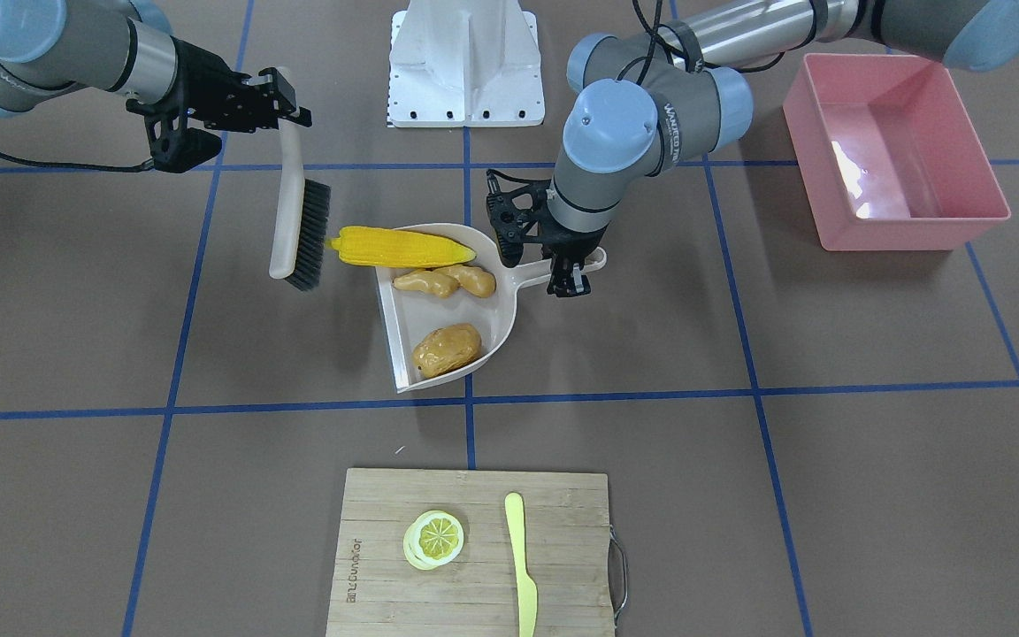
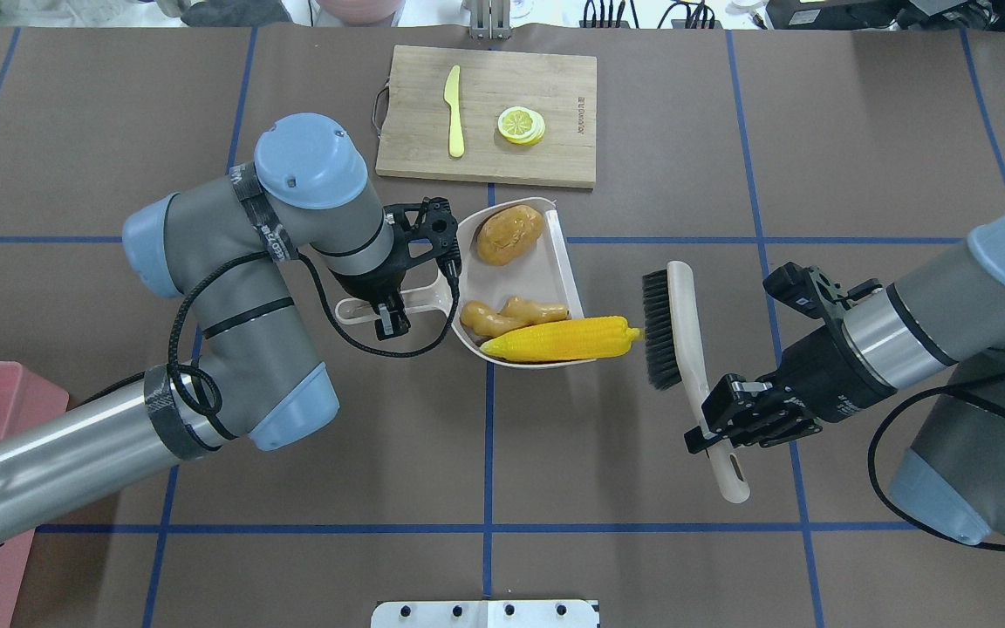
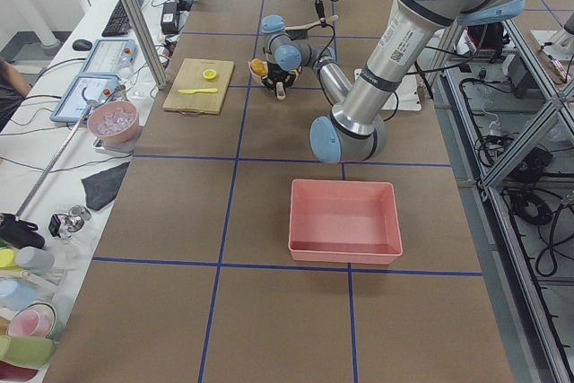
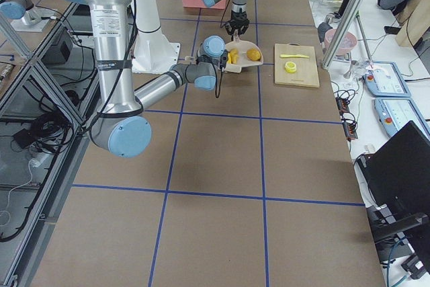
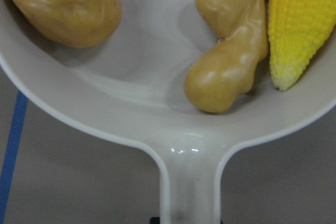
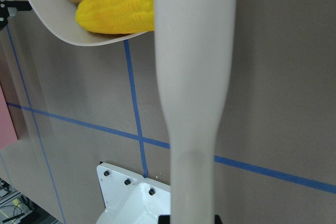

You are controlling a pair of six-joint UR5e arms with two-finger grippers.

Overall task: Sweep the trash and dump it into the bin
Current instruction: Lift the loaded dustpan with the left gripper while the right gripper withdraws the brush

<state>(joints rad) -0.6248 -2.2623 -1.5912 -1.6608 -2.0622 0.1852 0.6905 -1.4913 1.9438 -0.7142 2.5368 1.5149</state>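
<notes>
Corn cob (image 2: pixel 565 340), ginger root (image 2: pixel 511 316) and potato (image 2: pixel 509 234) all lie inside the beige dustpan (image 2: pixel 539 281).

My left tool (image 2: pixel 389 321) is pinching the dustpan's handle. The corn cob lies along one end of the pan, its tip poking past the open lip, with the ginger root just beside it and the potato at the other end. My right tool (image 2: pixel 721 420) is clamped on the handle of a brush (image 2: pixel 673 323), whose bristles are near the corn tip. The pink bin (image 1: pixel 907 232) stands on the bench (image 2: pixel 642 488), well apart on the robot's left.
</notes>
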